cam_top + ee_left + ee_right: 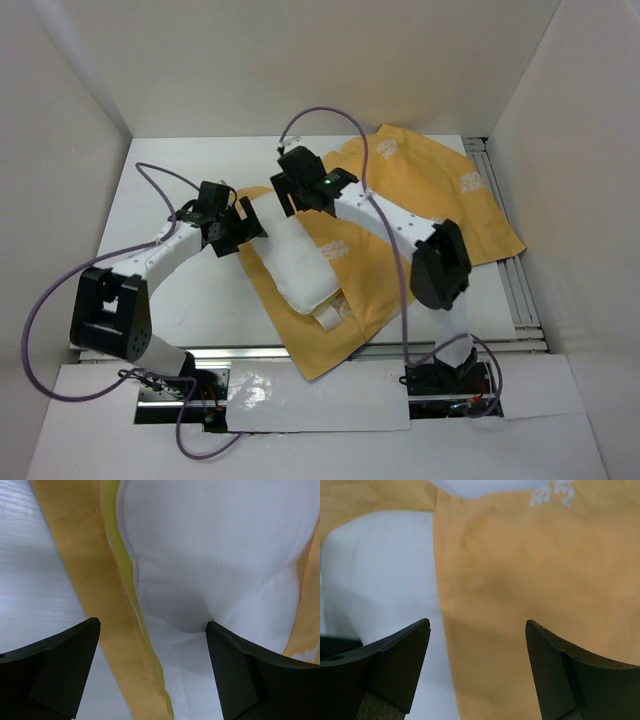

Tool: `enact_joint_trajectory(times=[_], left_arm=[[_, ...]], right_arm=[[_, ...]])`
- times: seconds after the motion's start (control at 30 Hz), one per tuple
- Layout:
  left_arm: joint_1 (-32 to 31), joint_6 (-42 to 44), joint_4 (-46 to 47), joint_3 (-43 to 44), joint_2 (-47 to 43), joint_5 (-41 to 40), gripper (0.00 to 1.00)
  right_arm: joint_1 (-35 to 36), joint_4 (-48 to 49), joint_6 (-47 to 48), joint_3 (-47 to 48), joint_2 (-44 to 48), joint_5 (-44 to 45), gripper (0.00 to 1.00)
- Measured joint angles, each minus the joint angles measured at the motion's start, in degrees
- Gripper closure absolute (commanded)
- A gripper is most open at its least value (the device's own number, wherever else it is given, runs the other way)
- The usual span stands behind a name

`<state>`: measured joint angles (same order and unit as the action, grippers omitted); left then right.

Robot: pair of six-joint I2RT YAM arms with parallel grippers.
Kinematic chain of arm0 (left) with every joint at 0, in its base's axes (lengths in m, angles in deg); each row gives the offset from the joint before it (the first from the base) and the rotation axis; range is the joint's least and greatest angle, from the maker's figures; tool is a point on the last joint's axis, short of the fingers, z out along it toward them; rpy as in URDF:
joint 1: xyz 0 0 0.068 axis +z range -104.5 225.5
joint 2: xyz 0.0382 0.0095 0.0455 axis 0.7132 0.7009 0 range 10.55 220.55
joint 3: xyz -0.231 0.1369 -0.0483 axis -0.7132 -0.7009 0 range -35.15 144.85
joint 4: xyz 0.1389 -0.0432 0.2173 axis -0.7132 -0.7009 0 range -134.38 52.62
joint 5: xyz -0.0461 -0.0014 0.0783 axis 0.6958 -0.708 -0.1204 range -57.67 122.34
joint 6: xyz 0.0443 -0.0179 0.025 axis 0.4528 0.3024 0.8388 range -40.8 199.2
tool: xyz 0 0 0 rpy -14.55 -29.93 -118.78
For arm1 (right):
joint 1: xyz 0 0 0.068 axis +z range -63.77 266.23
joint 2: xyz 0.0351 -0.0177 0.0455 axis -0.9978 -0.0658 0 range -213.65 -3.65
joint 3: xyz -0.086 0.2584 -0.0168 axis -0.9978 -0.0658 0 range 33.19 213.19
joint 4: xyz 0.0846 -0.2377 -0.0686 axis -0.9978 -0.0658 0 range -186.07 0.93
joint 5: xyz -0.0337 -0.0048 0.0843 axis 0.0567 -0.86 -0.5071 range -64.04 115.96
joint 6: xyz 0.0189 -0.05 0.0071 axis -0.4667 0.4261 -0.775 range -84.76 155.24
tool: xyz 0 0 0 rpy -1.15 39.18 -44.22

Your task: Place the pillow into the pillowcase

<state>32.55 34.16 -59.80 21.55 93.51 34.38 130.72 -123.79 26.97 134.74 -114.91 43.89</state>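
Nearest the arm bases, a corner of the floppy orange-yellow fabric pillowcase reaches the front edge of the white tabletop. Just beyond it, the soft white rectangular pillow lies slantwise on that cloth. Its left side is bare and an orange fold laps over its right side; whether that side is truly inside the mouth I cannot tell.

The left gripper hovers at the pillow's far left corner, fingers spread and pinching nothing. The right gripper hangs over the hemmed cloth edge where it crosses the pillow, fingers likewise spread and empty.

To do this step well, I judge, one pair of fingers should pinch only the upper hem and lift it. The other pair can then push the pillow under without catching both layers.

Farther back, the case spreads rumpled toward the metal rail on the right. Purple cables loop above it and could snag.
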Motion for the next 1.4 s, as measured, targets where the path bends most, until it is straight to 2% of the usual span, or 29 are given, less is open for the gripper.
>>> enact_joint_trajectory(times=[0.07, 0.2, 0.27, 0.33, 0.37, 0.47, 0.5, 0.53, 0.63, 0.77, 0.87, 0.97, 1.0, 1.03, 1.4], left_arm=[[0.66, 0.15, 2.82, 0.04, 4.33, 3.67, 0.00], [1.95, 0.31, 7.28, -0.04, 7.82, 9.38, 0.00], [2.47, 0.28, 10.01, -0.09, 8.90, 11.85, 0.08], [2.56, 0.48, 12.39, -0.09, 10.29, 13.88, 0.25], [2.56, 0.81, 13.27, -0.09, 11.06, 14.71, 0.43], [2.64, 1.38, 15.26, -0.07, 13.53, 16.90, 0.72], [2.69, 1.44, 15.96, -0.07, 14.16, 17.64, 0.91], [2.69, 1.31, 16.57, -0.02, 14.53, 18.43, 0.98], [2.73, 2.69, 17.46, -0.04, 14.80, 20.04, 1.00], [2.82, 3.98, 17.77, -0.13, 14.80, 20.50, 1.00], [2.82, 4.72, 17.92, -0.13, 14.80, 20.72, 1.00], [2.82, 5.53, 18.08, -0.13, 14.80, 20.83, 1.00], [2.82, 5.84, 18.12, -0.13, 14.80, 20.83, 1.00], [2.82, 5.90, 18.14, -0.15, 14.80, 20.83, 1.00], [2.27, 6.10, 19.19, -0.85, 14.40, 20.68, 1.00]], right_arm=[[0.00, -0.48, 1.86, 8.98, -8.04, 3.15, 0.17], [0.00, 0.31, 4.94, 20.72, -18.60, 7.19, 0.15], [0.00, 1.99, 6.43, 24.30, -22.36, 8.26, 0.14], [-0.02, 4.17, 7.85, 25.59, -24.70, 8.61, 0.13], [-0.20, 5.64, 8.24, 25.77, -25.53, 8.59, 0.13], [-0.74, 9.75, 8.57, 27.17, -28.63, 7.43, 0.13], [-1.07, 10.62, 8.31, 28.33, -29.83, 6.47, 0.14], [-1.60, 11.54, 7.93, 29.99, -31.54, 5.46, 0.14], [-3.56, 13.09, 6.60, 33.22, -34.99, 2.64, 0.19], [-6.62, 13.86, 5.77, 33.44, -36.85, -2.73, 0.20], [-8.59, 13.79, 5.64, 33.46, -37.70, -8.09, 0.26], [-9.62, 13.66, 6.64, 33.57, -38.23, -12.61, 0.70], [-9.68, 13.53, 7.32, 33.62, -38.29, -13.49, 0.96], [-9.66, 13.20, 7.87, 34.01, -38.56, -14.25, 1.00], [-8.83, 12.87, 11.30, 33.88, -35.87, -17.38, 1.00]])
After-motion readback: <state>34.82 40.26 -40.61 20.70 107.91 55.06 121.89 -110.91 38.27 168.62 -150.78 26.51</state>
